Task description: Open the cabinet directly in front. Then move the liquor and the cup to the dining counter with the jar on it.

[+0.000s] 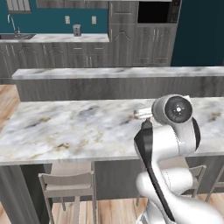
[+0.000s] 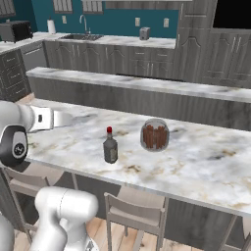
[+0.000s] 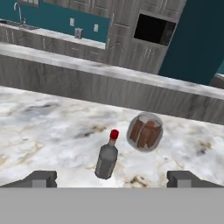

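Note:
The liquor [image 2: 110,149] stands upright on the dining counter [image 2: 196,166], a small greyish glass bottle with a red cap. Just right of it sits the jar [image 2: 155,135], squat and round with reddish-brown contents; the two are apart. In the hand view the liquor [image 3: 107,159] sits low in the middle, with the jar [image 3: 145,132] beyond it to the right. My gripper [image 3: 111,178] is open, its fingertips [image 3: 41,178] spread wide with nothing between them, pulled back from the bottle. My hand [image 2: 51,118] hovers over the counter's left part. The cup and the cabinet are out of view.
A raised ledge [image 2: 147,86] runs along the counter's far side. Stools [image 2: 135,211] stand under the near edge. Beyond are grey base cabinets, a sink [image 2: 81,36], a toaster [image 2: 14,30] and a dark microwave [image 1: 157,11]. My arm hides part of the dining counter [image 1: 65,127].

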You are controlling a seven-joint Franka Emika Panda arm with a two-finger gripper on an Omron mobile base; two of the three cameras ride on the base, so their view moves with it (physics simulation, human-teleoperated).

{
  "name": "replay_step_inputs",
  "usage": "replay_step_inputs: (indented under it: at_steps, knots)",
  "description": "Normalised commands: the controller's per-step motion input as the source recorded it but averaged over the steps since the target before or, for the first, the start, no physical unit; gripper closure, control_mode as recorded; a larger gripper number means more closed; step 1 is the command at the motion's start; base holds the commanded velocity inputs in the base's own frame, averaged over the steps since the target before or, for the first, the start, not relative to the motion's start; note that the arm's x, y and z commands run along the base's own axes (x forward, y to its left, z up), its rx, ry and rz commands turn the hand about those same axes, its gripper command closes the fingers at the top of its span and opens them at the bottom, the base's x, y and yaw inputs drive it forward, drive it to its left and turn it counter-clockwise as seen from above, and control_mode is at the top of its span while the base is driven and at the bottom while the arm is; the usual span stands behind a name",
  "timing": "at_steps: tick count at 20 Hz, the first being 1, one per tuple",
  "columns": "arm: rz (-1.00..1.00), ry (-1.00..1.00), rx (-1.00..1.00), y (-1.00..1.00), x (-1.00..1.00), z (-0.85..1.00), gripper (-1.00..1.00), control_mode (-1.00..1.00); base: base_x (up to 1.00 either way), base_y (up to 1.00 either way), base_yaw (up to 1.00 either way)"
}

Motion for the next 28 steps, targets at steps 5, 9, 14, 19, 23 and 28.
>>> replay_step_inputs:
  at_steps: [5, 9, 14, 19, 23, 28]
  knots:
    - [0.03, -0.03, -0.15, 0.95, -0.03, 0.0, -1.0, -1.0, 0.0, 0.0, 0.0]
    - [0.0, 0.0, -0.01, 0.13, 0.0, 0.0, -1.0, 1.0, 0.0, 0.0, 0.0]
    - [0.0, 0.0, 0.0, 0.0, 0.0, 0.0, -1.0, 1.0, -0.3, 0.3, 0.0]
    - [0.0, 0.0, 0.0, 0.0, 0.0, 0.0, -1.0, 1.0, -0.39, 1.0, 0.0]
    - [0.0, 0.0, 0.0, 0.0, 0.0, 0.0, -1.0, 1.0, 0.1, 1.0, -0.05]
    - [0.0, 0.0, 0.0, 0.0, 0.0, 0.0, -1.0, 1.0, 0.14, 1.0, -0.03]
